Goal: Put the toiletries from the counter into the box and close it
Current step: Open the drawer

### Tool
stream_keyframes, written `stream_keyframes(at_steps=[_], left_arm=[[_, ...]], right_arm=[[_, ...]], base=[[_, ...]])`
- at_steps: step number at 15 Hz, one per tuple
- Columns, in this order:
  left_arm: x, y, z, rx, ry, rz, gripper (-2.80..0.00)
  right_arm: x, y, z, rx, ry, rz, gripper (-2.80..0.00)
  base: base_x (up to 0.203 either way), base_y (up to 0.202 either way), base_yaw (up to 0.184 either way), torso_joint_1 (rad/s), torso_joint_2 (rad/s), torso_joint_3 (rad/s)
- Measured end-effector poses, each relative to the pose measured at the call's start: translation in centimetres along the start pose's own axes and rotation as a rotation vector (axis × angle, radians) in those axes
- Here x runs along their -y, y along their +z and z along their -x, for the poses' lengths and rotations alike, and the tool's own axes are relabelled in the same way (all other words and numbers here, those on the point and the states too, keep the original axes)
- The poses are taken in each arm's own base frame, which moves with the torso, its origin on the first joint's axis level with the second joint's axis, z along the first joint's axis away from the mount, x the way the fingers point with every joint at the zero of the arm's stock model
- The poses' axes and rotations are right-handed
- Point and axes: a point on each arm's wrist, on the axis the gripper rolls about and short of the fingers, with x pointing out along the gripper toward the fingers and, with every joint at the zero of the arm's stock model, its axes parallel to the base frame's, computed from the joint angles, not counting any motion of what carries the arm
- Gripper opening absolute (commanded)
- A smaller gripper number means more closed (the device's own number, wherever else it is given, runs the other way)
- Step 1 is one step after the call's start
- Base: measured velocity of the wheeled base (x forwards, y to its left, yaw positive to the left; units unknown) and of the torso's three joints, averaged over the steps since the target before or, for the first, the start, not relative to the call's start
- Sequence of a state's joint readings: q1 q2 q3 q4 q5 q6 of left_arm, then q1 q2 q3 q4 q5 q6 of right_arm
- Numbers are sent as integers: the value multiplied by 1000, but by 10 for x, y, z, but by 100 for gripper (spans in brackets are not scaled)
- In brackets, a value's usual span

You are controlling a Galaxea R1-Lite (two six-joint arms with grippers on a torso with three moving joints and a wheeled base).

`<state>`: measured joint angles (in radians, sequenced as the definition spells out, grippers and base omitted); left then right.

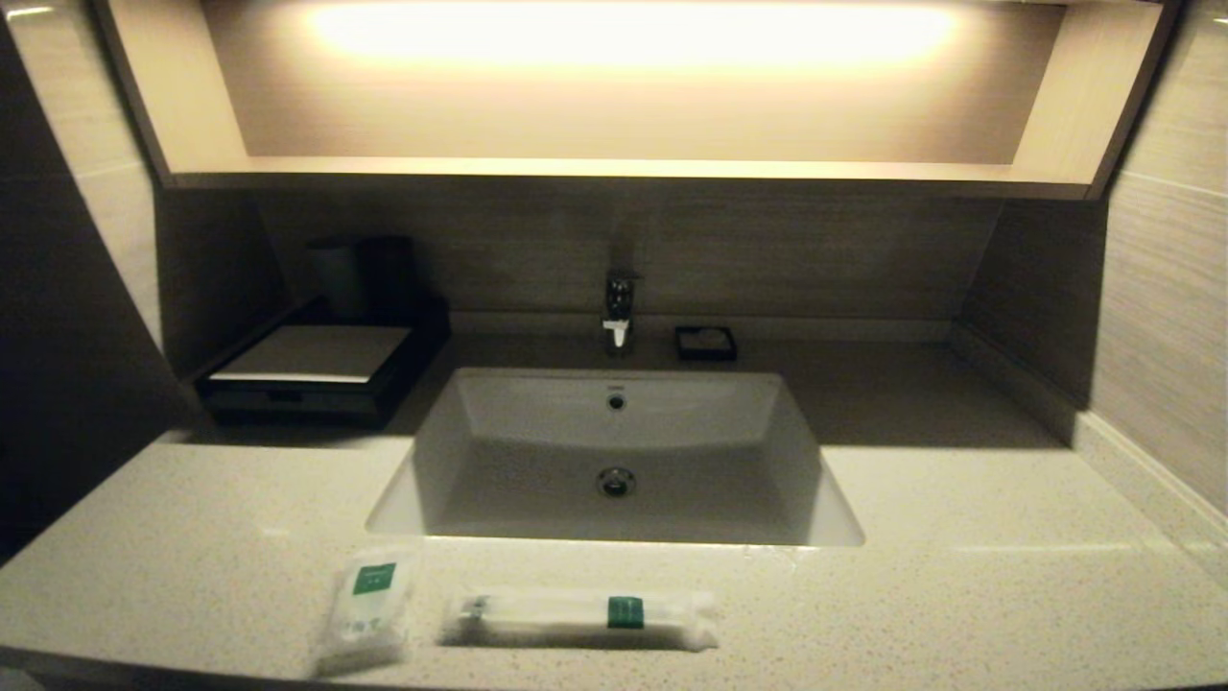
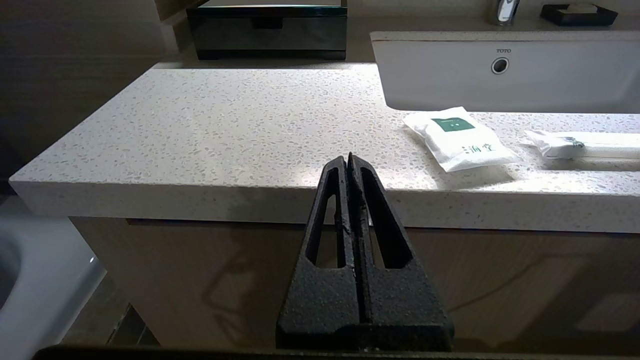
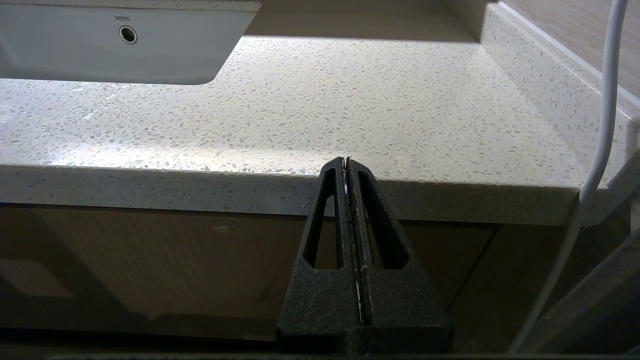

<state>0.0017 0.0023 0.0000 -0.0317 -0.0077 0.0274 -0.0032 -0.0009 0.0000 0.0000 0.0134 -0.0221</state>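
Two clear packets with green labels lie on the beige speckled counter [image 1: 959, 595] in front of the white sink [image 1: 451, 480]. The small squarish pouch [image 1: 367, 609] lies left of the long narrow packet [image 1: 578, 617]; both also show in the left wrist view, the pouch [image 2: 460, 139] and the narrow packet [image 2: 585, 145]. The black box with a pale grey top [image 1: 312, 369] stands at the back left with its drawer shut [image 2: 267, 30]. My left gripper [image 2: 347, 156] is shut and empty, in front of the counter's edge. My right gripper [image 3: 346, 160] is shut and empty, low before the counter's right part. Neither gripper shows in the head view.
Dark upright cups [image 1: 369, 274] stand behind the box. A chrome tap [image 1: 619, 307] and a small black square dish [image 1: 705, 343] sit behind the sink. Walls close both sides, with a shelf niche above. A white cable [image 3: 602, 125] hangs by the right gripper.
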Motion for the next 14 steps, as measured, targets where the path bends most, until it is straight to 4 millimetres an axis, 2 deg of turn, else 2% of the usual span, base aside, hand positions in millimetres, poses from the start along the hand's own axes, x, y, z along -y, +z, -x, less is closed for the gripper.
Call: stream_keyframes(at_steps=[14], left_arm=[[0, 0, 0, 0, -1, 4, -280]], right_arm=[[0, 0, 0, 0, 0, 0, -280]], base=[[0, 0, 0, 0, 0, 0]])
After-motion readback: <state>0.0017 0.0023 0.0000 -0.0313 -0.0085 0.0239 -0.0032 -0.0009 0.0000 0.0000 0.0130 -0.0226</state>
